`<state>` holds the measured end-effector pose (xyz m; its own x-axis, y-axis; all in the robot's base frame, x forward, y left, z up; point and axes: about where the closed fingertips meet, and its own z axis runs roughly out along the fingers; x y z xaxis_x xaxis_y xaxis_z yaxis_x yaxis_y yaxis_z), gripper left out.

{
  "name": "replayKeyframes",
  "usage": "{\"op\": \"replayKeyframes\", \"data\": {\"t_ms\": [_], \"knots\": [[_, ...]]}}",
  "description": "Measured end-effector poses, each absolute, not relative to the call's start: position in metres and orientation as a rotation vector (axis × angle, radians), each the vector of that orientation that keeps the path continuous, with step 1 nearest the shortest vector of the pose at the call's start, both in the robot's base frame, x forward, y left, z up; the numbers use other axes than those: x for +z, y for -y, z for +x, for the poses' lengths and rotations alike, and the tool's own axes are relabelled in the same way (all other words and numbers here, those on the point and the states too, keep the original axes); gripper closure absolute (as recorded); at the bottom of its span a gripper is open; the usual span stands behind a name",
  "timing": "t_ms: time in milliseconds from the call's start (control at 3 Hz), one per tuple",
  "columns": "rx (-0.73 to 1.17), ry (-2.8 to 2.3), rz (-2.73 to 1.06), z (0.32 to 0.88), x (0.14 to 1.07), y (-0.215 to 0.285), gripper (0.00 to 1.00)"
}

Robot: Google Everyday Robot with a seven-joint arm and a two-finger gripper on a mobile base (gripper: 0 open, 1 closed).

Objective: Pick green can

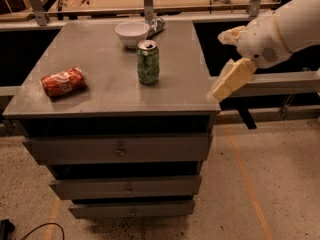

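Here the green can (148, 62) stands upright mid-table (100, 96), long axis vertical, silver top up, just in front of a white bowl (132, 33) showing its pale inside and outer wall. A red can (63, 81) lies sideways near the left edge. The gripper (220, 64) hangs beside the table's right edge, spread wide, holding nothing.

No word, brand or number can be read anywhere. The green can (148, 61), standing well to the left of the gripper (220, 66), carries only pale speckled markings, and the red can (63, 81), lying on its side farther left still, shows white marks that cannot be made out as letters. The gripper hangs just off the right edge of the cabinet top (100, 49), fingers spread apart.
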<state>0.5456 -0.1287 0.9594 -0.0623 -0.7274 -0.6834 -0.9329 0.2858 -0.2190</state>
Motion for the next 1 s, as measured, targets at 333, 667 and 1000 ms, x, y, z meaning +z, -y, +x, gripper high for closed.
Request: {"op": "replayKeyframes", "data": {"t_ms": [333,667,1000], "knots": [[0.468,-1.748,-1.317,0.609,0.953,0.083,0.00],[0.468,-1.748,-1.317,0.609,0.953,0.083,0.00],[0.464,-1.718,-1.299,0.620,0.945,0.069,0.00]]}}
